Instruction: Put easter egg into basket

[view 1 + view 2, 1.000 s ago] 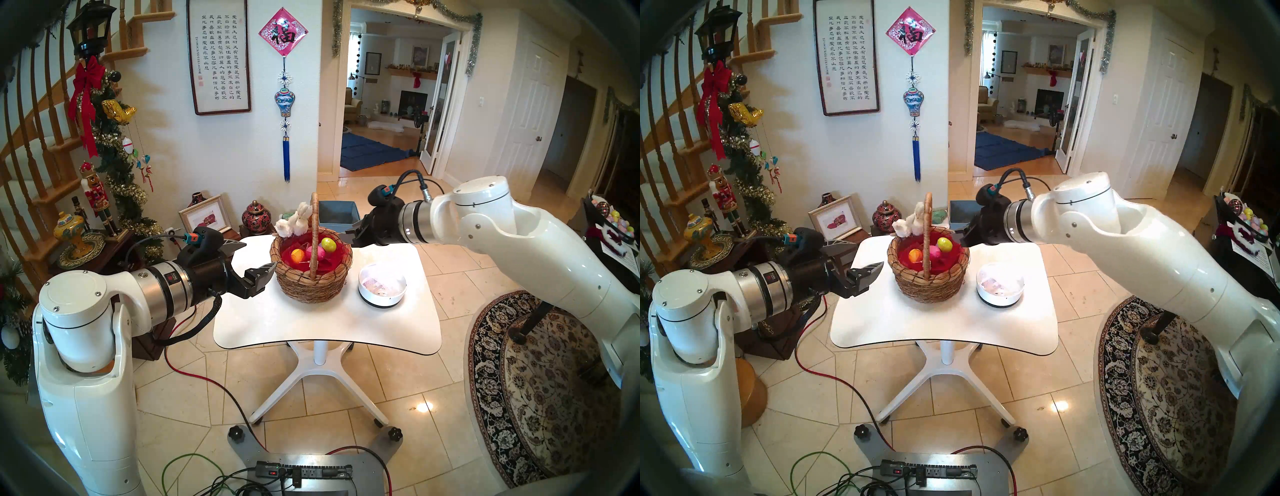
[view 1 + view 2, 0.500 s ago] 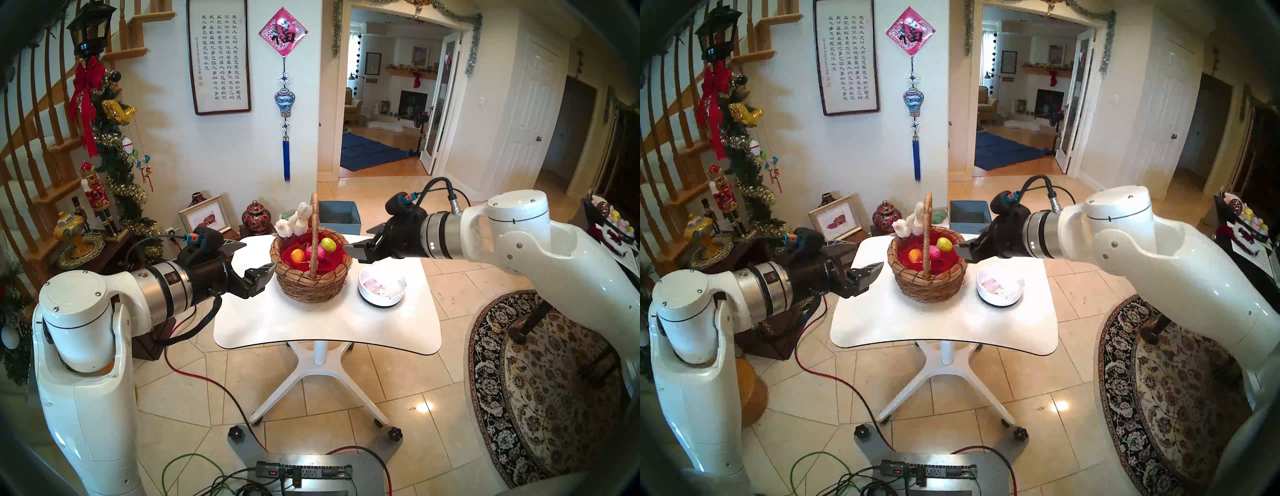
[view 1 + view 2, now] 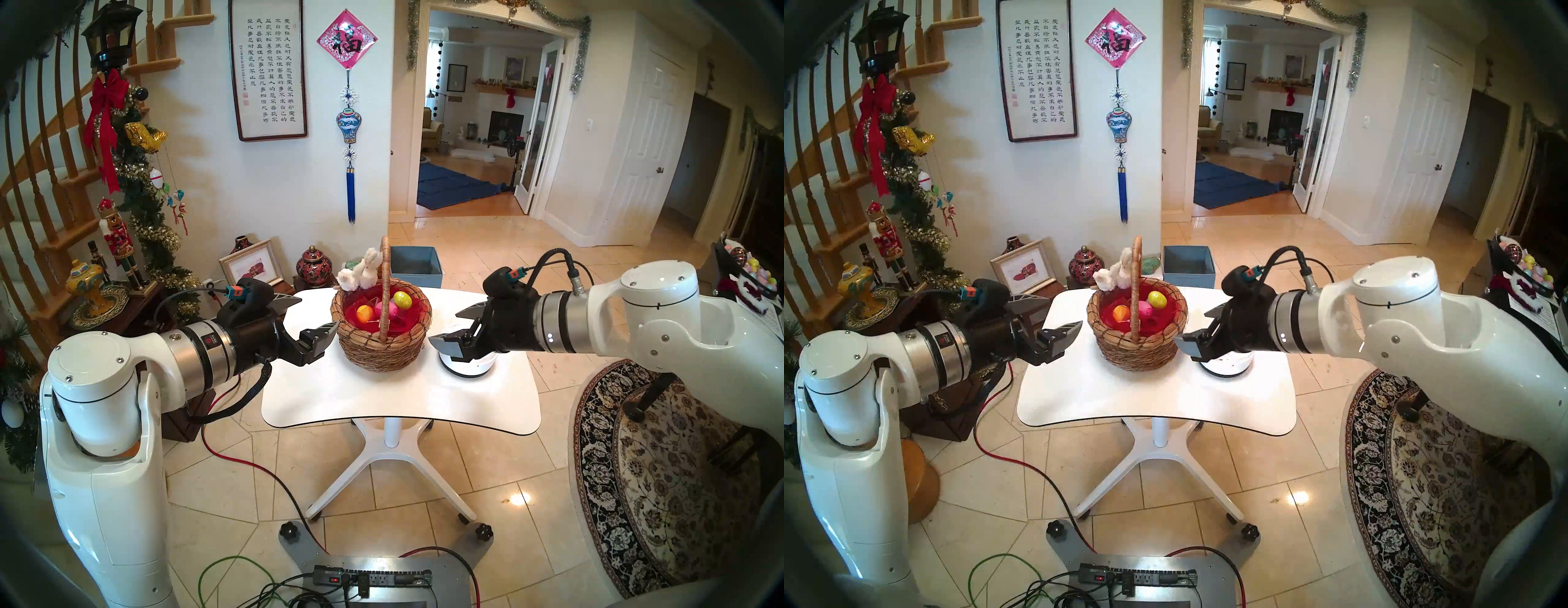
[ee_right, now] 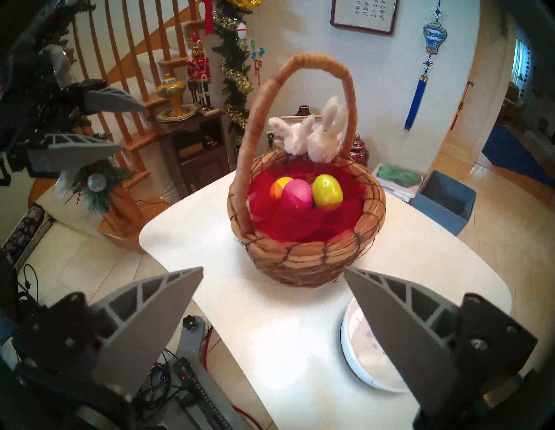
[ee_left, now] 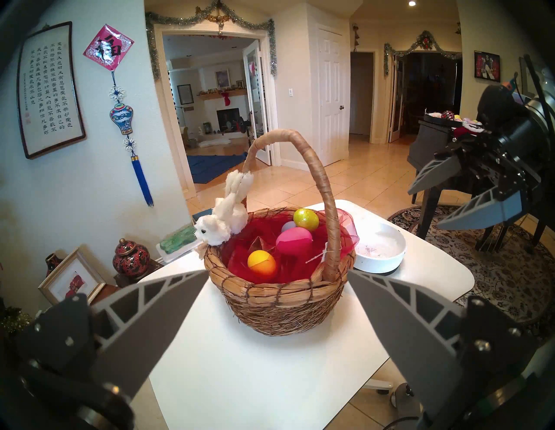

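While one white table (image 3: 399,399) fills the centre of the head views, two white arms reach in from the lower left and the right edge, each ending in one dark gripper. On the table stands one wicker basket (image 3: 384,348), just above frame centre, with one tall arched handle (image 3: 385,271), a red lining (image 5: 270,237) and white plush bunnies (image 3: 358,271) on its far rim; the right wrist view seems to show two of them (image 4: 309,135). One white bowl (image 5: 380,255) sits just right of the basket, partly covered in the head views by the right gripper. One blue box (image 3: 418,265) lies behind the table, above the basket in the frame.

Four eggs show inside the basket in the left wrist view: one yellow egg (image 5: 305,219) at the back, one pink egg (image 5: 293,240) in the middle, one orange egg (image 5: 262,262) nearest the camera, and a pale one (image 5: 288,225) mostly hidden behind the pink. The right wrist view shows only three.

Left of the basket, the left gripper (image 3: 316,318) hangs with its two fingers spread wide, nothing between them. Right of the basket and over the bowl, the right gripper (image 3: 452,327) also has its two fingers wide apart and empty, clear of the basket's side.
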Action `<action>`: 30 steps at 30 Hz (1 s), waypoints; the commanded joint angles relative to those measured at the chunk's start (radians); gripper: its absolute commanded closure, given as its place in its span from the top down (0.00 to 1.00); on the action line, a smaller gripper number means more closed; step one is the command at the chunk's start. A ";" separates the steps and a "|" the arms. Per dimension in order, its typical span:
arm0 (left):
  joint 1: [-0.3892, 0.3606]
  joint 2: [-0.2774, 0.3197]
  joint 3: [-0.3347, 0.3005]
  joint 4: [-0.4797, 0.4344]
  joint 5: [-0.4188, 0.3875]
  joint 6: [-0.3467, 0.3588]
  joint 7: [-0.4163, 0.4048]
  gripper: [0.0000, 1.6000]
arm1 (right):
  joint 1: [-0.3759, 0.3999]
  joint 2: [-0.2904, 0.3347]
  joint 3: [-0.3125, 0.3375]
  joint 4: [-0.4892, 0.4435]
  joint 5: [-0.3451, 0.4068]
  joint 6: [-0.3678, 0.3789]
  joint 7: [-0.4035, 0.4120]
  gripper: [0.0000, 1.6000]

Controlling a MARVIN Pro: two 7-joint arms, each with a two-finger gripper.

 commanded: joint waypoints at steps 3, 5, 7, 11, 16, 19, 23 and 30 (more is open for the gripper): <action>-0.003 0.000 0.001 -0.004 0.000 -0.001 0.000 1.00 | -0.081 0.080 0.035 0.013 -0.001 -0.070 -0.008 1.00; -0.003 0.000 0.001 -0.004 0.000 -0.001 0.000 1.00 | -0.096 0.086 0.033 0.018 -0.004 -0.085 -0.007 1.00; -0.003 0.000 0.001 -0.004 0.000 -0.001 0.000 1.00 | -0.110 0.092 0.031 0.024 -0.006 -0.101 -0.005 1.00; -0.003 0.000 0.001 -0.004 0.000 -0.001 0.000 1.00 | -0.144 0.101 0.019 0.040 -0.012 -0.131 -0.001 1.00; -0.003 0.000 0.001 -0.004 0.000 -0.001 0.000 1.00 | -0.179 0.110 0.007 0.058 -0.026 -0.173 0.001 1.00; -0.003 0.000 0.001 -0.004 0.000 -0.001 0.000 1.00 | -0.199 0.114 0.001 0.067 -0.035 -0.208 0.005 1.00; -0.003 0.000 0.001 -0.003 -0.001 -0.001 0.000 1.00 | -0.221 0.118 -0.008 0.077 -0.044 -0.255 0.020 1.00; -0.003 0.000 0.001 -0.003 -0.001 -0.001 0.000 1.00 | -0.257 0.123 -0.025 0.104 -0.067 -0.344 0.063 1.00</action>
